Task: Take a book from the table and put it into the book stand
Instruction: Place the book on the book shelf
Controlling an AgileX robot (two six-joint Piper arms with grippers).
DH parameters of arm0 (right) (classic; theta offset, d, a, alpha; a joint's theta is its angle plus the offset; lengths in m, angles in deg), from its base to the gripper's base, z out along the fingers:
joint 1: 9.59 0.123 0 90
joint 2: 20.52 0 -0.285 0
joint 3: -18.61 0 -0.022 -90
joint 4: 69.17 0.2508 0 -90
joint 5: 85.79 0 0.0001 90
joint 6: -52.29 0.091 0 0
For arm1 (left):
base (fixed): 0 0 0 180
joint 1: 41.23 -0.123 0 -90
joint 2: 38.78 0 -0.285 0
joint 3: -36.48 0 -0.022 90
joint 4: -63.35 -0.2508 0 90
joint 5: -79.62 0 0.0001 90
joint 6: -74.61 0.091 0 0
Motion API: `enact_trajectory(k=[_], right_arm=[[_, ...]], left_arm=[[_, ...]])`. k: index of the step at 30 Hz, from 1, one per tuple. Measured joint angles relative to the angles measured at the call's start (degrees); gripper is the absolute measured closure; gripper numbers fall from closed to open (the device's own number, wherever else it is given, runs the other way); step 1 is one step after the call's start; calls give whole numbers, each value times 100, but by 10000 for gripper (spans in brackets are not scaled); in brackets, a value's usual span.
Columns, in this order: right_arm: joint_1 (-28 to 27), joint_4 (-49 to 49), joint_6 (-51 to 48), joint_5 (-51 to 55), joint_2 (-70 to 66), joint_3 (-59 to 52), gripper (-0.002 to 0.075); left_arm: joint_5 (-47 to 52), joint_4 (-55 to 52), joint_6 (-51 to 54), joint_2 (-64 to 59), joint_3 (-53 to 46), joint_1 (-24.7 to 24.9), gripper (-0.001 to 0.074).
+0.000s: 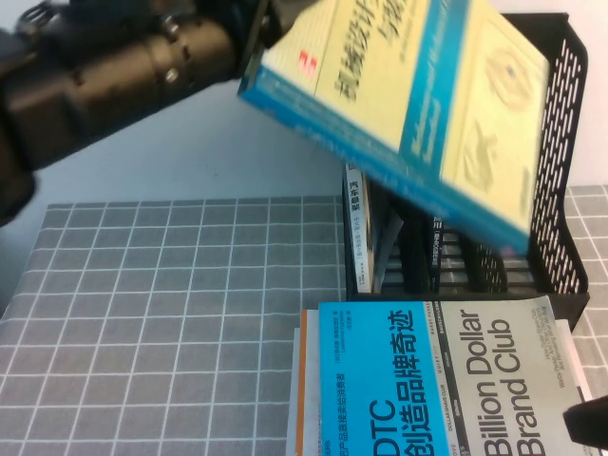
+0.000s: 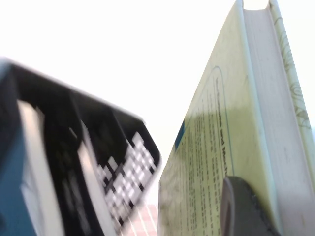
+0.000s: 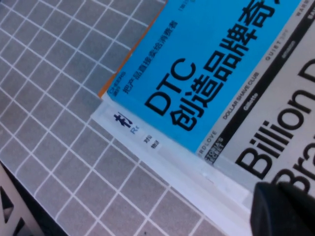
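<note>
The left end effector (image 1: 255,38) is gripping the yellow-green book (image 1: 418,104), holding it tilted in the air above the black book stand (image 1: 560,190). Below, the cyan-and-grey book (image 1: 427,380) is lying on the grey gridded tabletop (image 1: 171,323). The right end effector (image 1: 587,421) is hovering over that book's edge; whether it is open, I cannot tell.

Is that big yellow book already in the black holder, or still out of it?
Still out. The left hand holds the book tilted in the air above the book stand. The right hand sits low by the table stack.
</note>
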Motion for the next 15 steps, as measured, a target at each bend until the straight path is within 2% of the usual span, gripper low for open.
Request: enact_trajectory(k=[4, 7, 11, 15], right_arm=[[0, -589, 416, 102, 250, 0, 729], [0, -1410, 939, 286, 499, 0, 729], [0, -2244, 1568, 572, 944, 0, 729], [0, -2530, 1894, 848, 1456, 0, 729]], left_arm=[[-1332, 338, 422, -311, 357, 475, 534], [-2022, 508, 732, -593, 646, 831, 534], [-2646, 676, 1150, -971, 1059, 1376, 534], [-3060, 814, 1548, -1276, 1406, 1894, 533]])
